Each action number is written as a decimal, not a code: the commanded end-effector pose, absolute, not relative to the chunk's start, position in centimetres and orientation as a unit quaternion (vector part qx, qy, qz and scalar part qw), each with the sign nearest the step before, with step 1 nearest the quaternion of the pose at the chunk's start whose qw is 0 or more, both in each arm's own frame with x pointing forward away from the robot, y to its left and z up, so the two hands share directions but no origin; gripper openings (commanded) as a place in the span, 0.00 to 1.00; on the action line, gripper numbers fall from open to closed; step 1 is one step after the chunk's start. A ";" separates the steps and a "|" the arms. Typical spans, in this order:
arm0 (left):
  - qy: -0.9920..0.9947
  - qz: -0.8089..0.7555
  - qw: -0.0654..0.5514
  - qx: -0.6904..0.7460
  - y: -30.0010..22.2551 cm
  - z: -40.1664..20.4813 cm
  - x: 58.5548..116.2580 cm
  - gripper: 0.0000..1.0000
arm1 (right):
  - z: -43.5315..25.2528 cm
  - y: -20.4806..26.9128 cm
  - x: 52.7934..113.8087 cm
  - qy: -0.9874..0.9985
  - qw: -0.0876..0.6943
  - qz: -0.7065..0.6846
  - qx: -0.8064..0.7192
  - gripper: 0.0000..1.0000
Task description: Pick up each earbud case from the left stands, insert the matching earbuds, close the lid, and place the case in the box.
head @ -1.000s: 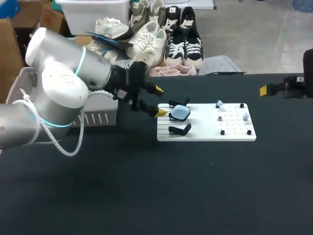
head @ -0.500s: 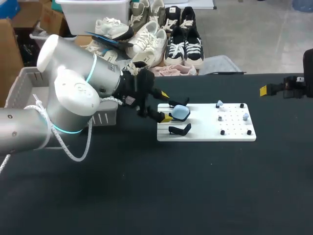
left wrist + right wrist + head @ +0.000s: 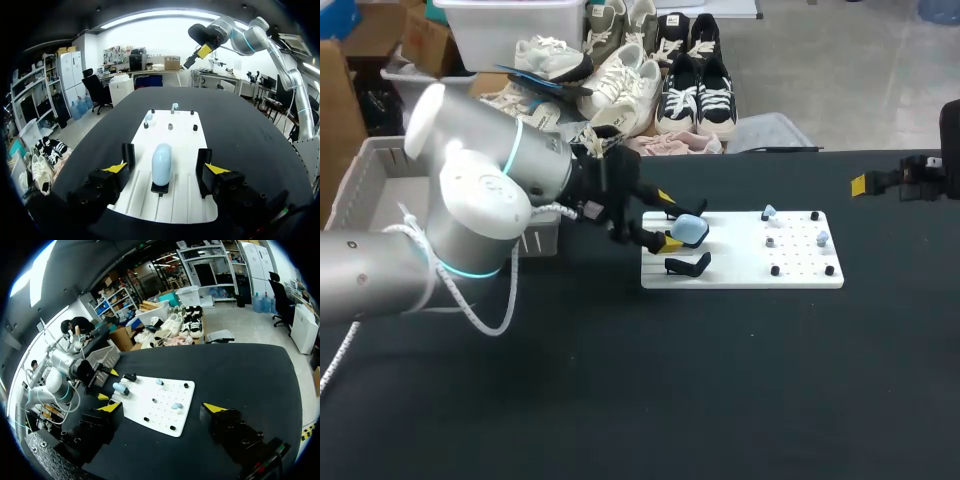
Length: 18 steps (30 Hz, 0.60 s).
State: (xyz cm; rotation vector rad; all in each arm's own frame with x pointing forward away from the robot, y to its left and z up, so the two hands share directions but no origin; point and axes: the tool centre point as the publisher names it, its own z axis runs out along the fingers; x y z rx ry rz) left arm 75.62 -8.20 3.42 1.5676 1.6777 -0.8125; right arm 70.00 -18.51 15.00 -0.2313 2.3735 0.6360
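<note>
A pale blue earbud case [image 3: 689,230] stands shut on a black stand at the left end of the white board [image 3: 740,272]. My left gripper [image 3: 667,220] is open at that end of the board. In the left wrist view the case [image 3: 161,164] sits between the spread fingers of the left gripper [image 3: 166,168], touching neither. A second black stand [image 3: 688,265] nearer the front is bare. Small pale blue earbuds [image 3: 769,212] [image 3: 822,238] rest among black pegs on the board's right half. My right gripper [image 3: 163,407] hangs open, high over the table's far right and well away from the board [image 3: 160,410].
A grey slatted box [image 3: 380,160] stands at the table's back left, partly hidden behind my left arm. Bare black tabletop [image 3: 720,380] lies in front of the board and to its right.
My left arm has moved right, bringing its open fingers from short of the board to either side of the blue case. The right arm has stayed still.
</note>
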 end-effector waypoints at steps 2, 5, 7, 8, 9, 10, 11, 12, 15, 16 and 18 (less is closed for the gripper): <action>0.644 -0.319 0.349 0.602 -8.6 3.0 75.6 1.00 | 15.0 -18.5 70.0 0.908 0.330 0.243 -0.088 1.00; 0.644 -0.321 0.350 0.601 -8.9 2.9 75.5 1.00 | 15.0 -18.5 70.0 0.908 0.330 0.243 -0.088 1.00; 0.644 -0.322 0.351 0.598 -9.1 2.8 75.4 1.00 | 15.0 -18.5 70.0 0.908 0.330 0.243 -0.088 1.00; 0.645 -0.323 0.351 0.598 -9.1 2.8 75.4 1.00 | 15.0 -18.5 70.0 0.908 0.330 0.243 -0.088 1.00; 0.645 -0.323 0.351 0.597 -9.2 2.8 75.5 1.00 | 15.0 -18.5 70.0 0.908 0.330 0.243 -0.088 1.00; 0.645 -0.323 0.352 0.596 -9.2 2.7 75.5 1.00 | 15.0 -18.5 70.0 0.908 0.330 0.243 -0.088 1.00; 0.647 -0.321 0.353 0.595 -9.2 2.6 75.5 1.00 | 15.0 -18.5 70.0 0.908 0.330 0.243 -0.088 1.00; 0.647 -0.320 0.354 0.595 -9.3 2.6 75.5 1.00 | 15.0 -18.5 70.0 0.908 0.330 0.243 -0.088 1.00; 0.650 -0.316 0.355 0.593 -9.3 2.4 75.6 1.00 | 15.0 -18.5 70.0 0.908 0.330 0.243 -0.088 1.00; 0.651 -0.316 0.354 0.593 -9.3 2.4 75.6 1.00 | 15.0 -18.5 70.0 0.908 0.330 0.243 -0.088 1.00; 0.651 -0.311 0.355 0.594 -9.3 2.2 75.7 1.00 | 15.0 -18.5 70.0 0.908 0.330 0.243 -0.088 1.00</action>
